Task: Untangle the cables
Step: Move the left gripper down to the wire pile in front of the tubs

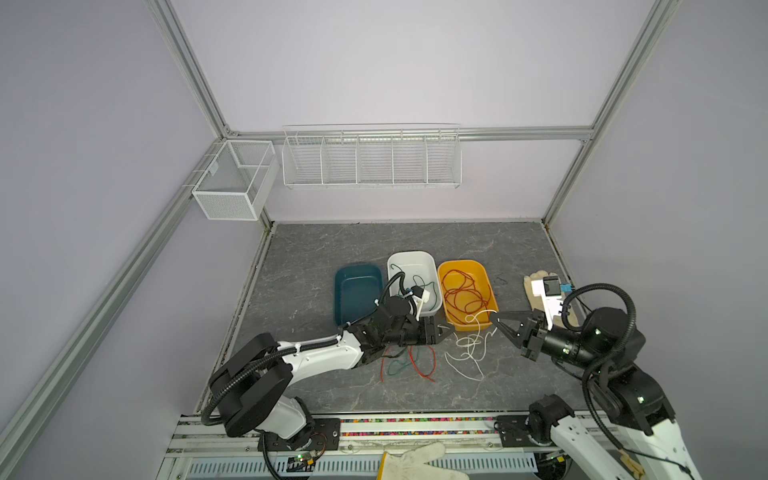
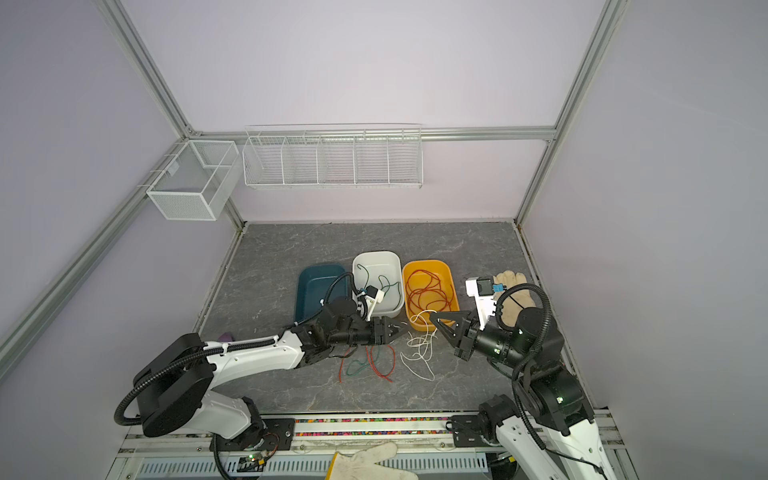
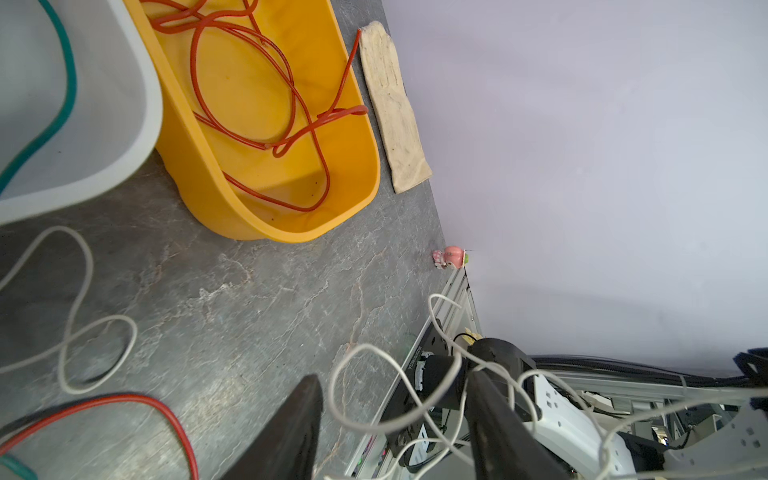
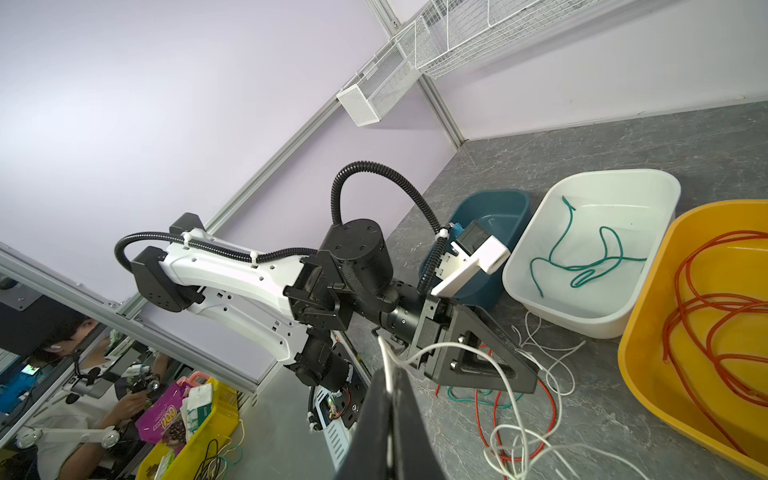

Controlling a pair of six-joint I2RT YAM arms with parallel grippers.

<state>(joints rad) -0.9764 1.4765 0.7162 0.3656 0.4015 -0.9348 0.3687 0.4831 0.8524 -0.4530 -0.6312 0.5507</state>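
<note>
Okay, right claw (image 4: pixel 390 376) is clamped shut on the white cable (image 1: pixel 468 342); left claw (image 3: pixel 395 378) is open, a white loop between its jaws, ungripped. It trails in loops on the table (image 1: pixel 332 386); red cable (image 1: pixel 457 296) coils in yellow tub (image 1: pixel 484 272), green cable (image 3: pixel 71 79) in white tub (image 3: pixel 104 124); more red and green strands (image 3: pixel 124 398) under left arm (image 1: pixel 324 357).
</note>
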